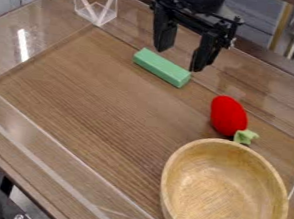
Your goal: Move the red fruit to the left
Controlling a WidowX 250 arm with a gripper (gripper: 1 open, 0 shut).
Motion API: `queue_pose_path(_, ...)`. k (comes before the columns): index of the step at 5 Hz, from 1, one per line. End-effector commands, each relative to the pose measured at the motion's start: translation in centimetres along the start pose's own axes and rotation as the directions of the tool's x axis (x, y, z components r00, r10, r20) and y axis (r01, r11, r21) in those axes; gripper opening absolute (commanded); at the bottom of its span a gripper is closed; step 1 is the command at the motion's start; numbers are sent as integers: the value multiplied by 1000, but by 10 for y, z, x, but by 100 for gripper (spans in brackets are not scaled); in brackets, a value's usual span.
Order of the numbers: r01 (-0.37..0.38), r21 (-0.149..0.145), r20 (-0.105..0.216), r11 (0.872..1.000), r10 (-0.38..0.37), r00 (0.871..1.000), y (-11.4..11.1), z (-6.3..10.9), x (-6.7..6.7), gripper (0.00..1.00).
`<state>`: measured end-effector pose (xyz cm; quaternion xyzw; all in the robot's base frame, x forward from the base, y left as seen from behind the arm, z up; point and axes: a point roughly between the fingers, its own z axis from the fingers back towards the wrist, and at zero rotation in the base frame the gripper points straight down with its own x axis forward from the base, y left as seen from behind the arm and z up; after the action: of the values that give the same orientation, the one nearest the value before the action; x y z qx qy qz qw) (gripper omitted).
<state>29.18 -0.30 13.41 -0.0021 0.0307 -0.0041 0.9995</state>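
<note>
I see the wooden counter [83, 104] filling most of the frame, walled by clear panels. At lower right sits the wooden bowl [225, 199]. My arm comes down from the top centre, pointing straight down, its gripper [182, 49] with fingers [160, 33] spread apart, holding nothing. Just below them lies the green block [162, 67]. The red fruit [227, 113] rests at right of centre, just above the bowl's rim, lower right of the fingers and clear of them.
</note>
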Motion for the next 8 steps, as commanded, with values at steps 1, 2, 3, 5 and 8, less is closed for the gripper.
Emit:
queue_pose_path(1, -57, -15, -29, 998, 56, 998, -21, -11, 7, 100)
queue_pose_path(2, -142, -43, -37, 989, 141, 989, -60, -27, 21, 100)
queue_pose_path(3, -199, -60, -33, 978, 197, 980, -81, -38, 39, 100)
queue_pose_path(5, -372, -68, -52, 926, 369, 928, -77, -59, 64, 100)
queue_pose_path(8, -577, -69, -76, 814, 573, 816, -43, -92, 66, 100)
